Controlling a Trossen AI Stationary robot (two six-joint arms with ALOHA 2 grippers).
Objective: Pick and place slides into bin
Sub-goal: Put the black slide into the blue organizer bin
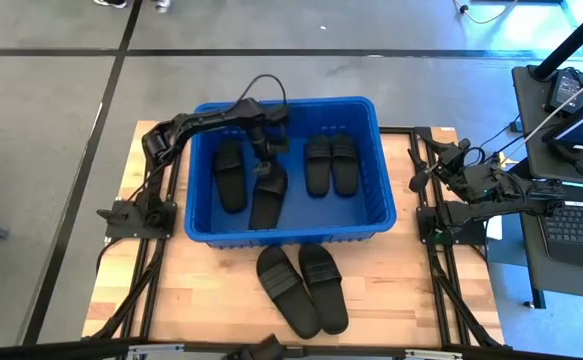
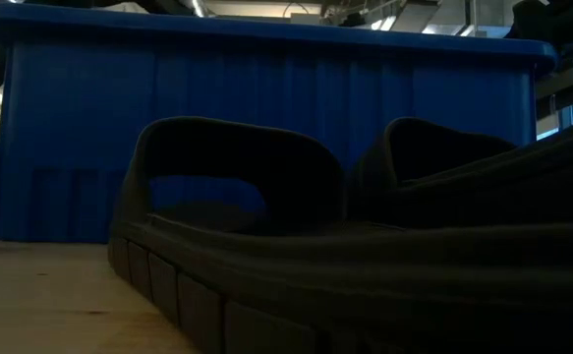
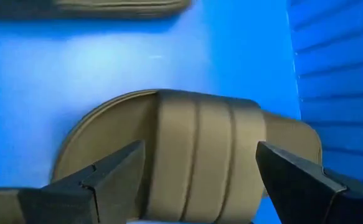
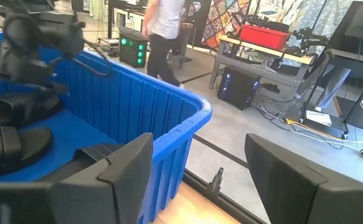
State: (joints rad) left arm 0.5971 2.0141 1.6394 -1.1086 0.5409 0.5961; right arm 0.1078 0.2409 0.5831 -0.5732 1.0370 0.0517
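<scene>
Inside bin (image 1: pixel 381 170), four slides (image 1: pixel 330 165).

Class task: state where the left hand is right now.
In the high view the left hand is inside the blue bin, open over a black slide left of centre, beside another slide.

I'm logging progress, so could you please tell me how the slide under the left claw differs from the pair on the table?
The slide under the left claw lies inside the bin; the pair rests on the table in front of it. That slide sits beneath the open left claw; the pair has no claw near. All are black, strap up.
</scene>
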